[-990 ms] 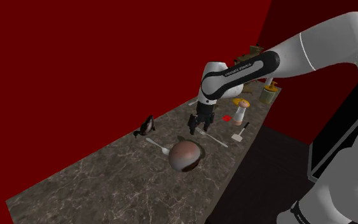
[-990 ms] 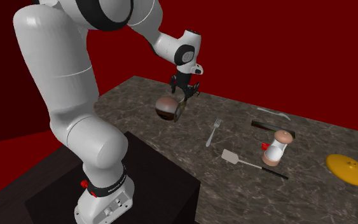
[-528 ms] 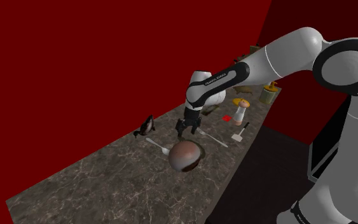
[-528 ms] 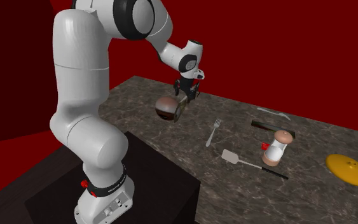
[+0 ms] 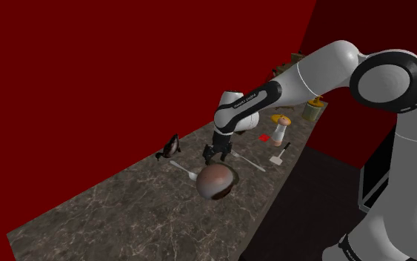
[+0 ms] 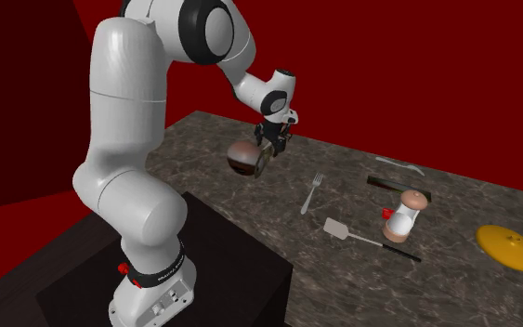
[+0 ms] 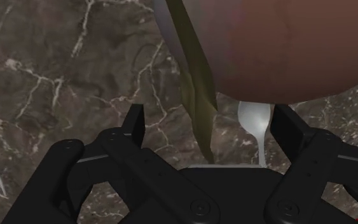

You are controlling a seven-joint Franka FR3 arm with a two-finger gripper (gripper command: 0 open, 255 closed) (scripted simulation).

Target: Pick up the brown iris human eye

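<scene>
The pickup has not really begun: the claw (image 7: 209, 121) is open and empty, its two black fingers standing well apart with nothing between them but a thin olive strip (image 7: 196, 83) that runs down off the eye. The eye (image 7: 279, 44), a round brownish ball, sits on the marbled tabletop (image 5: 125, 215) just ahead of the fingertips and bulks more toward one finger than the other, so it is near the claw but not yet inside it. From the shoulder view, the claw (image 5: 215, 153) hangs close over the far side of the eye (image 5: 215, 182). A white spoon (image 7: 255, 118) lies on the tabletop beside the claw, its bowl just inside one finger, and a fork (image 6: 313, 193) lies well off to the side. Whether a fingertip already brushes the ball is hard to judge from these angles; probably not. So the reach looks close to done. What is left is to centre the ball between the fingers, close on it, and lift it off the tabletop.
</scene>
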